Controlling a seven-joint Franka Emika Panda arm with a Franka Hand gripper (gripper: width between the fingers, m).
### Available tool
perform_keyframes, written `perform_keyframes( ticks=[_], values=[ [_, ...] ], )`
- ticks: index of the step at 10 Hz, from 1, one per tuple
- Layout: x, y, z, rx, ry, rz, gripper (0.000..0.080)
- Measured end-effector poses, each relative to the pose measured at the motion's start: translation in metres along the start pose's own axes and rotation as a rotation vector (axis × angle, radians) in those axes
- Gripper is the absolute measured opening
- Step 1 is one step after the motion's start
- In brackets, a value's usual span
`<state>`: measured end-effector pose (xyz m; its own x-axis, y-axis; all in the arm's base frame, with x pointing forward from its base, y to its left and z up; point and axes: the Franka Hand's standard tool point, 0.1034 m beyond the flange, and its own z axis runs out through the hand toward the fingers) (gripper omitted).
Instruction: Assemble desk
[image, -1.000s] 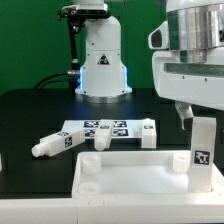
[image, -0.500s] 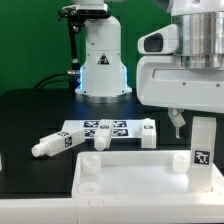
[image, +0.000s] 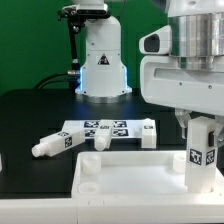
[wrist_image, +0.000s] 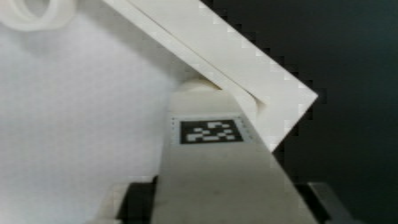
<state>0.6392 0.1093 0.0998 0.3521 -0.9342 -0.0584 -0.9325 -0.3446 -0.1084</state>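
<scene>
Closing on the upright leg (image: 203, 158), the pincer (image: 198, 124) has come down from its wider stance a second ago, and the leg now stands slightly turned, its tag facing the camera less squarely than before. Nothing else on the black desk (image: 30, 115) has shifted.

That leg stands at the right end of the tabletop panel (image: 135, 172), at what looks like its near corner. The jaws are about half closed and pressed on the leg's two sides, so I take it as gripped.

The step in hand appears to be fixing this leg into its corner socket. The next move probably calls for a firm hold, the leg kept upright, and a turn about its own axis with light downward pressure; a slanted push could jam it.

From the exterior view come the wider surroundings: a loose leg (image: 55, 145) lying at the left, another (image: 150, 132) by the marker board (image: 105, 127), and the panel's open left sockets. Both fingers show there. The wrist view shows both pads (wrist_image: 139, 200) flanking the leg with no gap visible, and the panel's corner rim (wrist_image: 231, 75) beyond it.
</scene>
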Motion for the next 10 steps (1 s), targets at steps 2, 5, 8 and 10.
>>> perform_keyframes(
  ticks=[2, 5, 8, 10],
  values=[
    [-0.0016, -0.0003, 0.0000, 0.015, -0.038, 0.324, 0.0289],
    [-0.0025, -0.0003, 0.0004, 0.011, -0.043, 0.503, 0.0288],
    [-0.0008, -0.0013, 0.0008, 0.019, -0.041, 0.666, 0.0288],
    [0.0049, -0.0007, 0.0001, 0.055, -0.025, 0.783, 0.0289]
  ],
)
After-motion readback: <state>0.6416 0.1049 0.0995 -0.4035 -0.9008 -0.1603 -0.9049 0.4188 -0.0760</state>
